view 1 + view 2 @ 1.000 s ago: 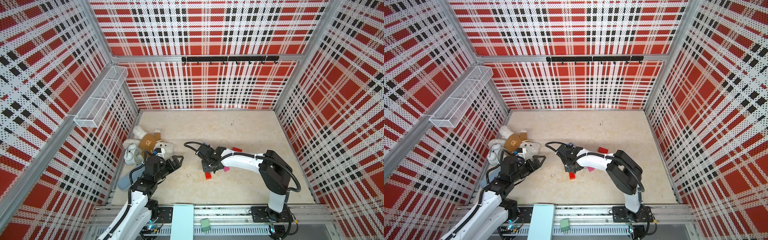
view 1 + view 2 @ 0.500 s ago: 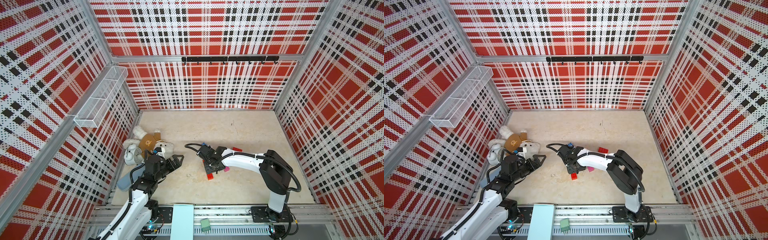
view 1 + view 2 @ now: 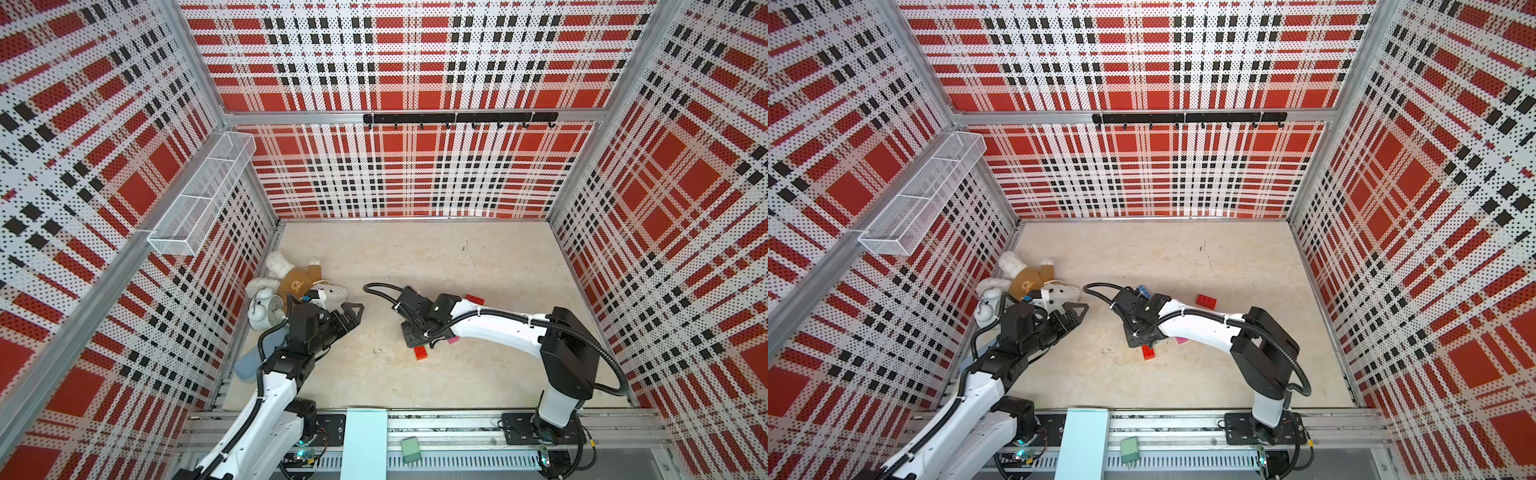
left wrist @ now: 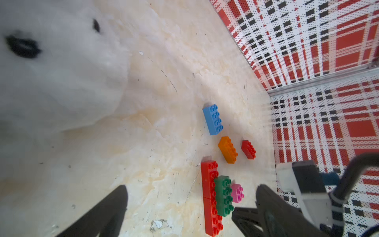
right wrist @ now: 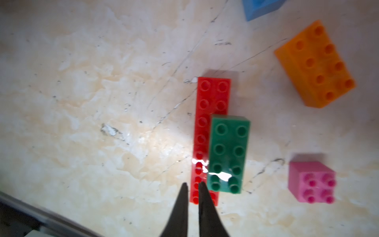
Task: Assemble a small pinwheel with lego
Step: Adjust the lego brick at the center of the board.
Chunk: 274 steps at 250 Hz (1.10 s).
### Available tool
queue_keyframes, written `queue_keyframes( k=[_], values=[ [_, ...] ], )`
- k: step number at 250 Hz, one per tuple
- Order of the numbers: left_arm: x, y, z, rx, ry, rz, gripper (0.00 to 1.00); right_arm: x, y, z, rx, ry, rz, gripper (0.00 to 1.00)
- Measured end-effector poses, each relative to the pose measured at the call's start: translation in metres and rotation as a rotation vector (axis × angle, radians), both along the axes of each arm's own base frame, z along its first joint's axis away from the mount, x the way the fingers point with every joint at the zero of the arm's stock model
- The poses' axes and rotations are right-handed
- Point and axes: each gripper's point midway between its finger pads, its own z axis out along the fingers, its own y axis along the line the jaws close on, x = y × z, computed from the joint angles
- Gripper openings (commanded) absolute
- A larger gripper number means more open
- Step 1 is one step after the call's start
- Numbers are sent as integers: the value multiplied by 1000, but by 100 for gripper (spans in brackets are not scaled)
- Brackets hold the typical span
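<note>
Lego green brick (image 5: 227,151) tops red row (image 3: 420,352), pink square (image 3: 453,340) at its 3 o'clock; right end effector (image 5: 192,185) pinched empty, left end effector (image 3: 357,313) wide.

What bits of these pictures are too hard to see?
- Blue brick: cut off by the right wrist view's edge.
- Teddy bear: blurred in the left wrist view, too close.
- Green brick and orange brick: hidden under the right arm in both top views.
- Right claw: unclear whether it touches the red bricks.
</note>
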Motion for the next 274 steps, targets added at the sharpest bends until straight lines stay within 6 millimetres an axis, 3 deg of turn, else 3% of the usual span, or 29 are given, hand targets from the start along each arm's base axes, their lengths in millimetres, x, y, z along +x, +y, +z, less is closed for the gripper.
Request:
queue_keyframes(
  k=[62,108,163,274],
  values=[
    [-6,21,-9,94,79,80,99,-20,13,-41,-46,84,33,7],
    [-10,25,-16,114,112,91,100,-20,6,-49,-75,94,-1,7],
    [-10,29,-20,121,128,105,99,-21,-18,-60,-146,95,-55,7],
    [-5,24,-23,101,135,76,100,-15,-69,-60,-183,98,-163,9]
  ],
)
